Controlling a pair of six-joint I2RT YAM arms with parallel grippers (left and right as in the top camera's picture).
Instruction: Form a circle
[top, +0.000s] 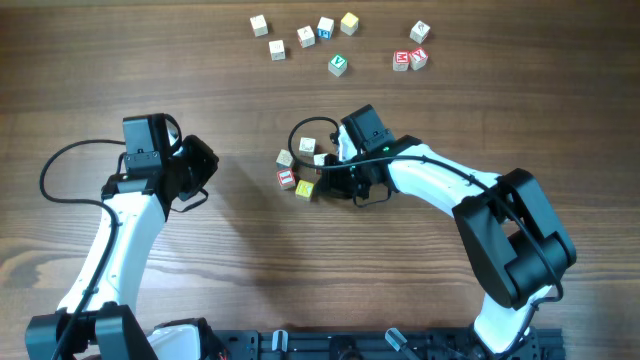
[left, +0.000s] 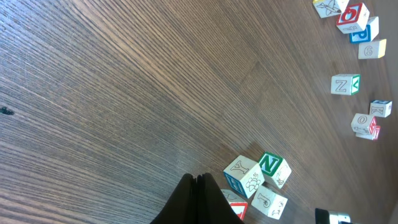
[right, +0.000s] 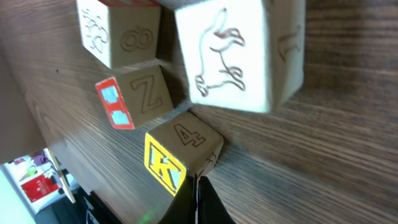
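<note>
Overhead, I see the circle (top: 287, 177) of five letter cubes sitting mid-desk (top: 250, 250), well apart from the loose cubes (top: 305, 35) along the far edge. On the right wrist view, my right claw (right: 196, 196) has its fingers pressed together on nothing, the tips right at a corner of the yellow K cube (right: 166, 167), which sits just beside the red-faced Z cube (right: 134, 96). My left claw (left: 196, 190) is likewise closed and empty, off to the circle's left.

The circle (top: 290, 172) cream, red and yellow; brown woodgrain table (top: 300, 290)
</note>
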